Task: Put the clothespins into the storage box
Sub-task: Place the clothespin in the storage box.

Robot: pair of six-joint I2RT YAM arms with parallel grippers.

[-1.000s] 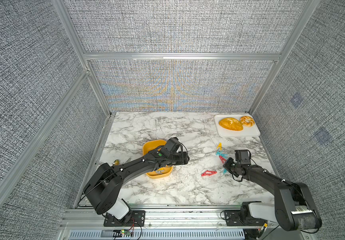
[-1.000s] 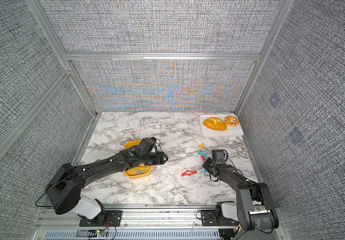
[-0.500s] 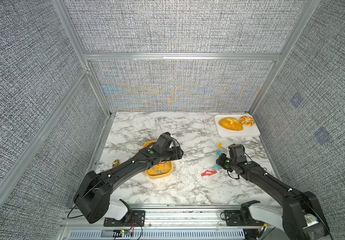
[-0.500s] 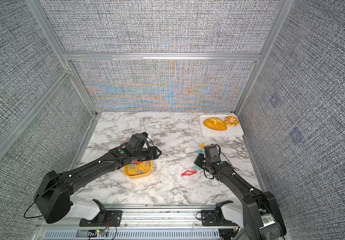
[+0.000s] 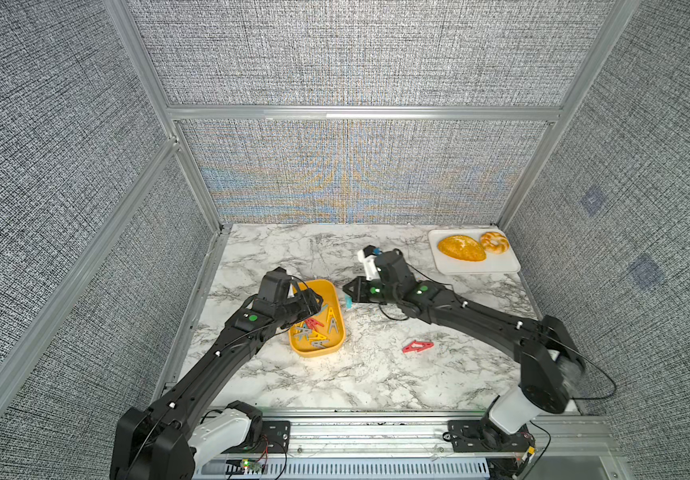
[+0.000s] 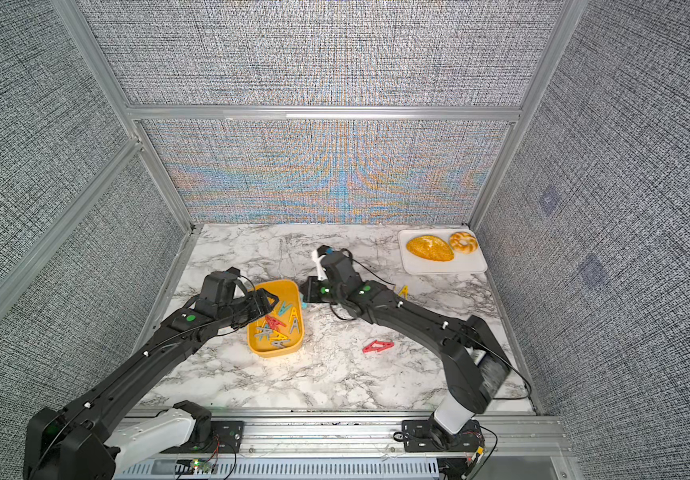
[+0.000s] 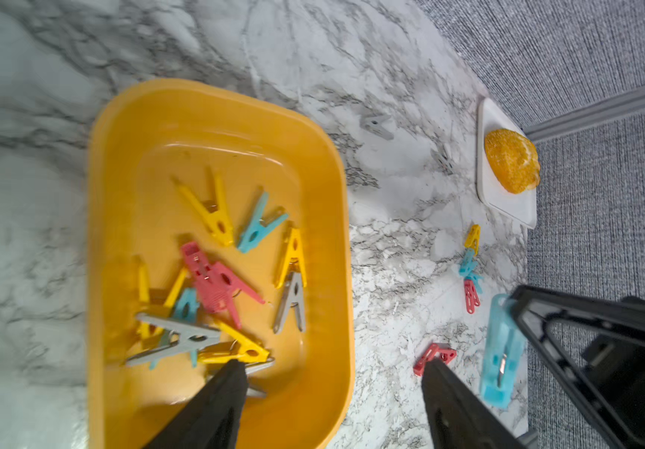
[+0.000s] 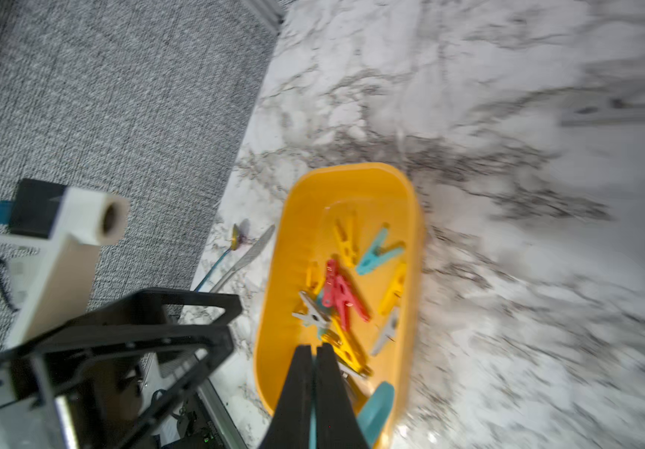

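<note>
The yellow storage box (image 5: pixel 315 350) stands left of the table's middle and holds several clothespins (image 7: pixel 216 280) in yellow, teal, pink and grey. My left gripper (image 7: pixel 334 365) hangs open over the box with nothing between its fingers; both top views show it (image 5: pixel 313 306) (image 6: pixel 269 302). My right gripper (image 8: pixel 315 350) is shut on a teal clothespin (image 7: pixel 501 350) just above the box's right rim (image 5: pixel 348 296). A red clothespin (image 5: pixel 418 346) lies on the marble to the right. More loose clothespins (image 7: pixel 470 264) lie beyond it.
A white tray (image 5: pixel 476 268) with two bread pieces sits at the back right corner. A grey clothespin (image 7: pixel 377 126) lies on the marble behind the box. A spoon and knife (image 8: pixel 241 248) lie between the box and the left wall. My two grippers are close together over the box.
My right arm swung left from the loose clothespins to the box's right rim, carrying the teal clothespin. My left gripper drew back left across the box and stayed open.
</note>
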